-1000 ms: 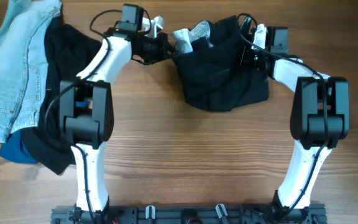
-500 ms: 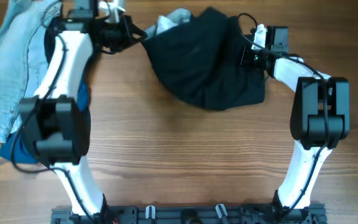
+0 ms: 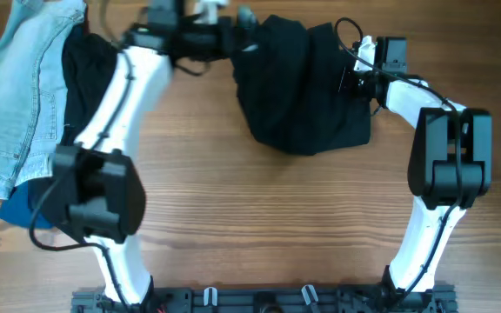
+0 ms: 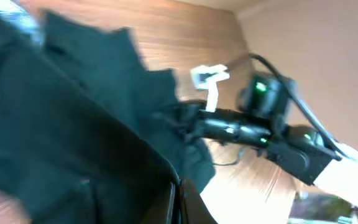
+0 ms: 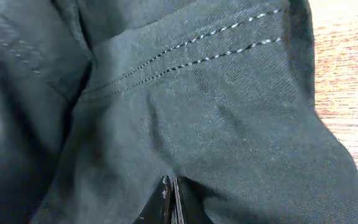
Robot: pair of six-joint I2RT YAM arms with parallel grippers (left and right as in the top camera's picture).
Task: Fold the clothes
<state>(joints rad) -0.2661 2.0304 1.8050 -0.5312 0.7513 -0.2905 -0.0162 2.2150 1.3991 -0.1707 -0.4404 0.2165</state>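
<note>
A black garment [image 3: 298,87] lies bunched at the back middle of the wooden table. My left gripper [image 3: 237,30] is shut on its upper left edge and holds that edge off the table; the left wrist view shows the dark cloth [image 4: 73,137] hanging over the closed jaws [image 4: 178,202]. My right gripper [image 3: 348,78] is shut on the garment's right edge, near the table's back. In the right wrist view the closed fingers [image 5: 170,202] pinch black stitched fabric [image 5: 216,106].
A light blue denim piece [image 3: 16,87] lies at the back left beside another black garment [image 3: 81,69]. A blue cloth [image 3: 20,209] lies at the left edge. Bare wood shows in front of the garment.
My left gripper swung left with the garment's edge, stretching the cloth, then came back right to the garment's top left. The right gripper has stayed put.
</note>
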